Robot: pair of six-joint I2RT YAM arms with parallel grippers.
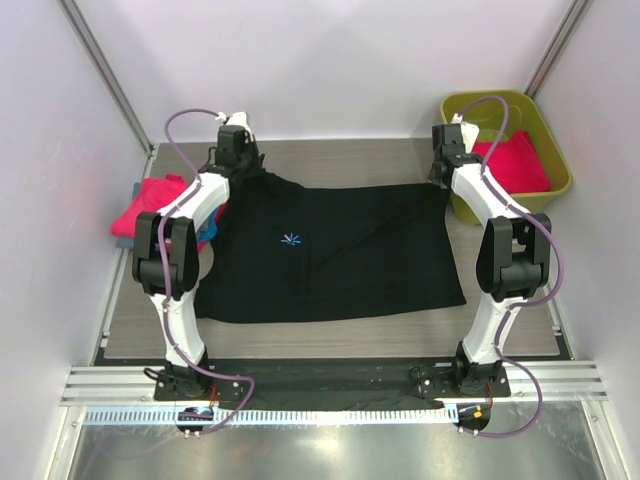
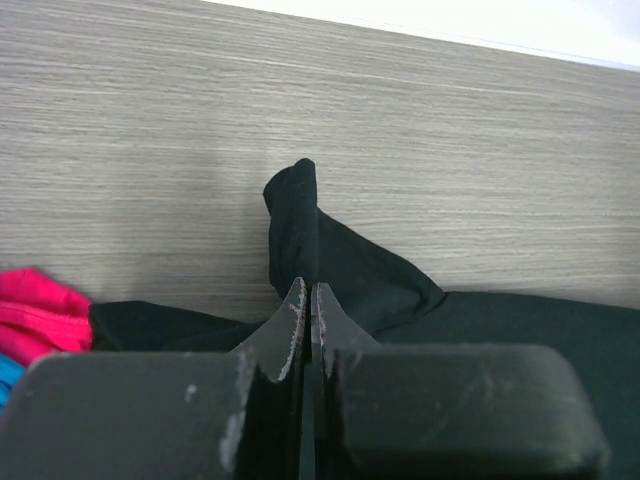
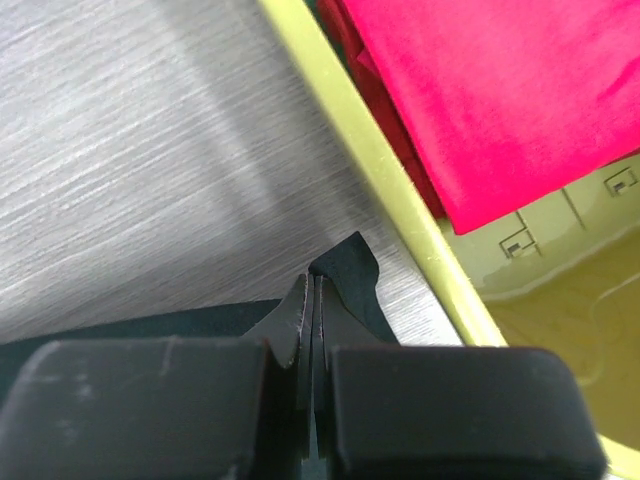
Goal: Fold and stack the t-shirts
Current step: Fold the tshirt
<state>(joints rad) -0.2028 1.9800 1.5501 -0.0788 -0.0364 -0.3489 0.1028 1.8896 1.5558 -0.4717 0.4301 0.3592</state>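
Observation:
A black t-shirt (image 1: 330, 255) with a small pale-blue starburst mark lies spread across the table. My left gripper (image 1: 243, 166) is shut on its far left corner, and the pinched black cloth (image 2: 300, 225) sticks up past the fingertips in the left wrist view. My right gripper (image 1: 440, 178) is shut on its far right corner, with the black cloth (image 3: 350, 265) showing past the tips. Pink t-shirts (image 1: 515, 165) lie in the olive-green tub (image 1: 560, 160). A pile of pink and blue t-shirts (image 1: 150, 205) sits at the table's left edge.
The tub rim (image 3: 370, 170) runs close beside my right gripper, with pink cloth (image 3: 500, 90) inside. Pink cloth (image 2: 35, 310) and a bit of blue (image 2: 8, 375) lie left of my left gripper. White walls close the table at the back and sides.

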